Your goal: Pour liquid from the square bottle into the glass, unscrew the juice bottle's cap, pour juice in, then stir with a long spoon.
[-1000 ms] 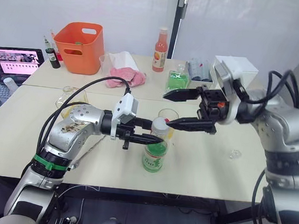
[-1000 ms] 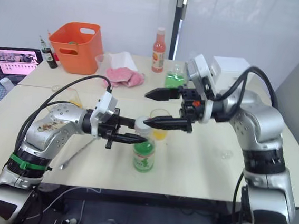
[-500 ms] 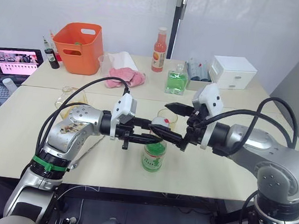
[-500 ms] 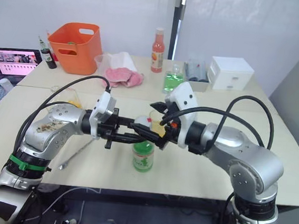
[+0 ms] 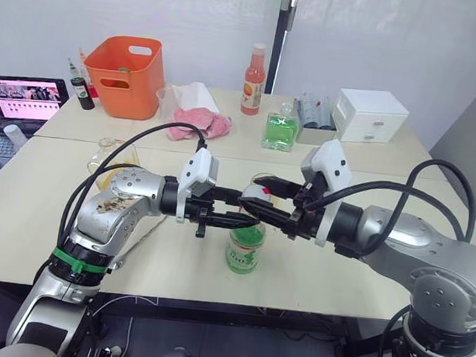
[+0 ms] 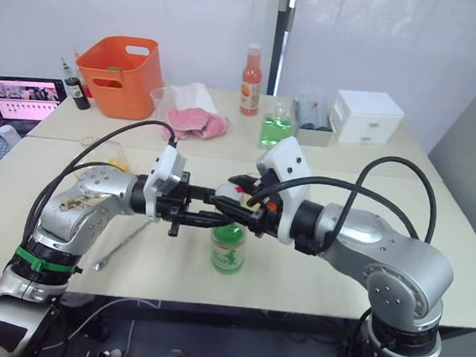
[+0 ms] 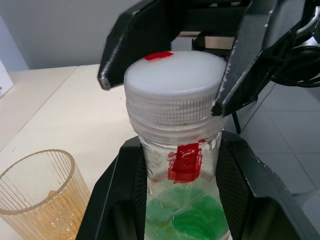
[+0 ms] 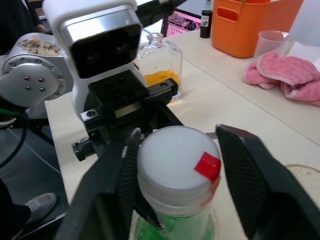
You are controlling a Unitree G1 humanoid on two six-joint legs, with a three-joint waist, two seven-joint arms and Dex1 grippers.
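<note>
Left gripper (image 5: 233, 208) is seen clamped around the neck of the juice bottle (image 5: 245, 245), one black finger on each side just under the cap (image 7: 175, 81), as the left wrist view shows. The bottle stands upright near the front middle of the table (image 5: 39, 227); it is of clear plastic with a green label, a red band at the neck and a red mark on the white cap. The right gripper (image 5: 276, 207) is held at the cap from the opposite side, its fingers (image 8: 250, 170) spread to either side of the cap, with a gap visible on one side at least; whether the other finger touches cannot be told.

Compared with a second ago, the right gripper has been lowered from a raised position above and behind the bottle to cap height, and its fingers have been brought closer together. The left gripper's hold and the bottle's place are unchanged.

Just behind the bottle the glass (image 7: 40, 187) is seen, ribbed and tinted yellow. The square bottle (image 8: 161, 67) with orange-yellow liquid stands behind the left arm. Farther back, an orange bin (image 5: 128, 75), a pink cloth (image 5: 201, 123), a tall bottle of orange-red drink (image 5: 254, 80), a green square bottle (image 5: 281, 129) and a white box (image 5: 370, 115) are placed. A laptop (image 5: 22, 100) is open at the far left.
</note>
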